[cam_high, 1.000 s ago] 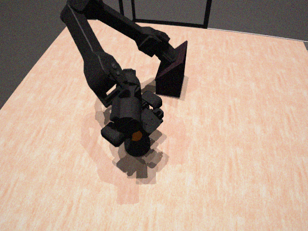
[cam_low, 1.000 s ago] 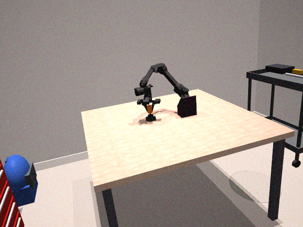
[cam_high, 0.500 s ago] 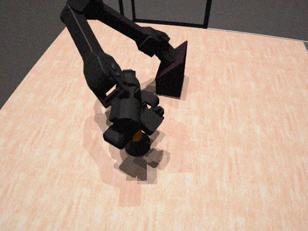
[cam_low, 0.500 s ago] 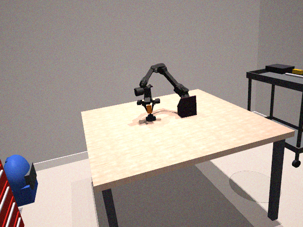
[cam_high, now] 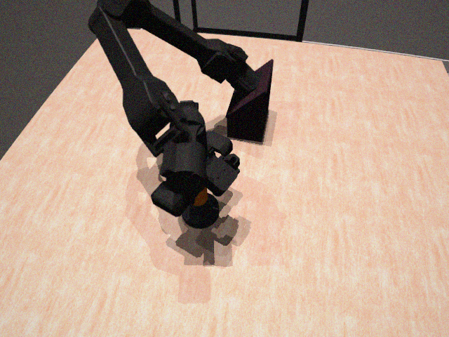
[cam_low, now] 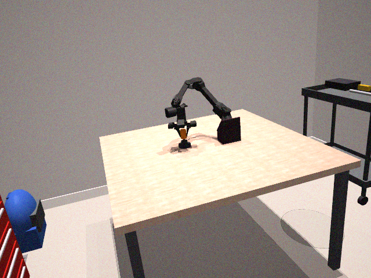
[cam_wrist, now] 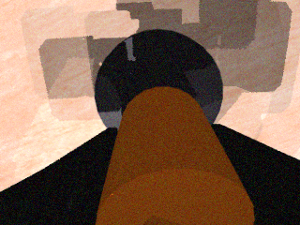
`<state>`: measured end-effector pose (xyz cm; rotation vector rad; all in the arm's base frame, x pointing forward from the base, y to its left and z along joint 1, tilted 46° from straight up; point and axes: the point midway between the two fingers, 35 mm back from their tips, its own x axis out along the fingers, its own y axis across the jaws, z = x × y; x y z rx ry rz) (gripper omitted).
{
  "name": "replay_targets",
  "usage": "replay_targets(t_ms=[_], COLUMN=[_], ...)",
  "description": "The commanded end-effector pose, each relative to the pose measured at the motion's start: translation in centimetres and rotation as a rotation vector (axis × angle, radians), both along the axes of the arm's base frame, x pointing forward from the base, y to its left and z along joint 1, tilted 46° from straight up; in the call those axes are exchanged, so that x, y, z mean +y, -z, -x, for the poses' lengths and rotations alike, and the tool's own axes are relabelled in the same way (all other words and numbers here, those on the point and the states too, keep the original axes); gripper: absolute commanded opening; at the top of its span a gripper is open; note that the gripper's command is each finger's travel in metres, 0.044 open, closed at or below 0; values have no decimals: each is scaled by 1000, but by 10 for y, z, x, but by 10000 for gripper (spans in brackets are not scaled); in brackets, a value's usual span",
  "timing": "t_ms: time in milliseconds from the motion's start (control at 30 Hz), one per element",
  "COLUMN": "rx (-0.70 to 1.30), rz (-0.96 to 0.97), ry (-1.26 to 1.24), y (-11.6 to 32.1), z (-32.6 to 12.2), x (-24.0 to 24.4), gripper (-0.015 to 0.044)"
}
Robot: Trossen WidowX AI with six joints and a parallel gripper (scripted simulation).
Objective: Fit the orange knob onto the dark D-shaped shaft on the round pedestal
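Pale wood-grain table (cam_high: pixel 326 217) (cam_low: pixel 209 167), grey wall behind, cart (cam_low: pixel 338 125) at about 3 o'clock in the exterior view. Gripper (cam_high: pixel 197 194) (cam_low: pixel 183 132) (cam_wrist: pixel 164 135) has its jaws clenched on the orange knob (cam_high: pixel 200 196) (cam_low: pixel 183 133) (cam_wrist: pixel 164 136), one finger each side. Knob's long axis looks approx. upright in the ext. view, w/ the round pedestal (cam_high: pixel 200 215) (cam_low: pixel 184 145) (cam_wrist: pixel 159 58) below it at 6 o'clock. From the wrist, pedestal's dark disc shows past the knob toward 12 o'clock. Knob isn't all the way down; whether its lower end touches the shaft, can't tell. Next move prob. hinges on keeping it over the shaft & twisting till flats match, then pushing down; pressing early could jam or tilt it.

Hidden: the hole, its flat & the shaft's flat. Top view: knob mostly covered by the gripper, only a small orange patch showing. Wrist: knob's near end cut off at 6 o'clock; fingers nearly solid black, so pad contact is hard to make out.
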<state>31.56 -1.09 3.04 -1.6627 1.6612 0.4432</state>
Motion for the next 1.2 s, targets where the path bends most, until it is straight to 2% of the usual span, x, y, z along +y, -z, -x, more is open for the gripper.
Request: replay_targets(t_ms=[0, 433, 700, 1167], rx=[3, 3, 146, 151], rz=[1, 1, 22, 23], ry=[-2, -2, -143, -148], y=[1, -3, -2, 0], z=[-1, -2, -3, 0], x=[-1, 2, 2, 0], gripper=[0, 0, 0, 0])
